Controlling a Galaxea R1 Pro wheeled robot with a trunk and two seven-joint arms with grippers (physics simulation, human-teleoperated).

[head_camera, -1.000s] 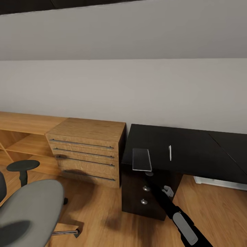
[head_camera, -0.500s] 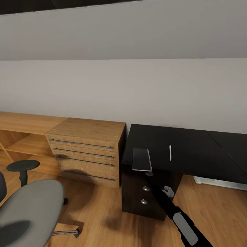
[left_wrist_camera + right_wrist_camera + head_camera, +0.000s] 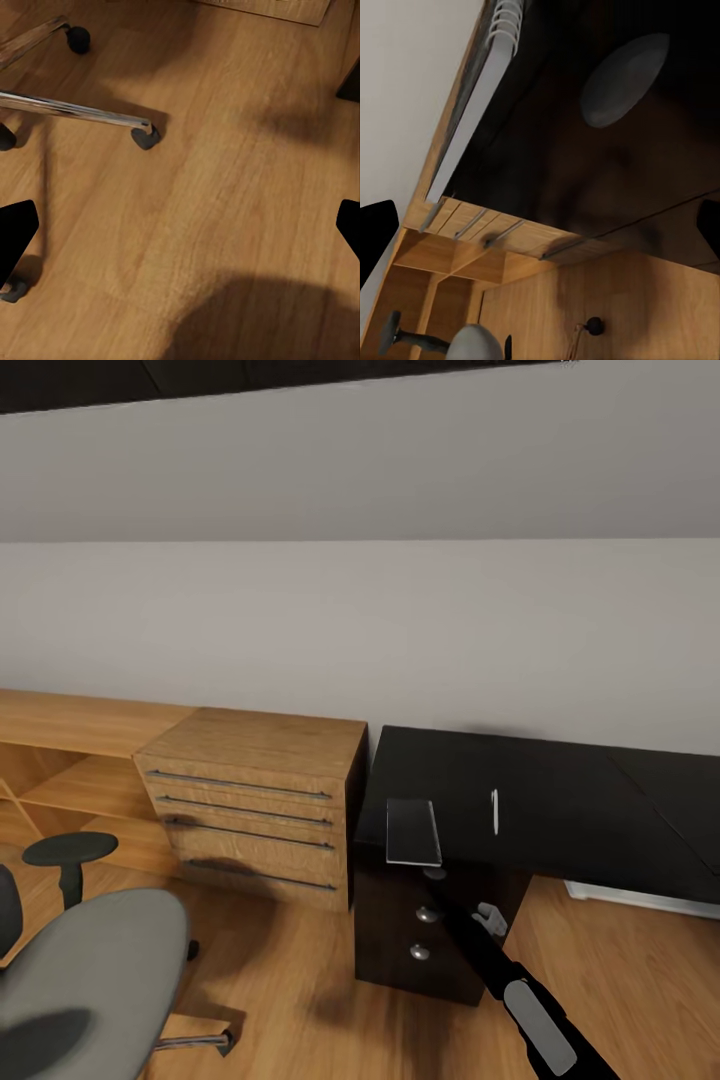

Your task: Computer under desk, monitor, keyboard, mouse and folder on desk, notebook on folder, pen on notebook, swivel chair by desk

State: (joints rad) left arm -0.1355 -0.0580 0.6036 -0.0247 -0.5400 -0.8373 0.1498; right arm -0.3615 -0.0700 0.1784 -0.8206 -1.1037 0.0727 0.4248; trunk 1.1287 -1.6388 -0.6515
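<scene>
Fingers (image 3: 376,232) apart under desk (image 3: 560,800), notebook (image 3: 413,830) overhanging (pen (image 3: 494,810) nearby)

desk top (image 3: 560,800) open (mostly), notebook (image 3: 413,831) overhanging edge

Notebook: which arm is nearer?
Right. The right arm reaches up just below the notebook at the desk edge; the left gripper faces floor by the swivel chair base.

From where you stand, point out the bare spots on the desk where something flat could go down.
The desk is bare to the right of the pen, out toward its corner seam, and along the wall behind the notebook and pen. The gap between notebook and pen is narrow. The notebook overhangs the front edge above the drawer knobs, where the right arm reaches.
</scene>
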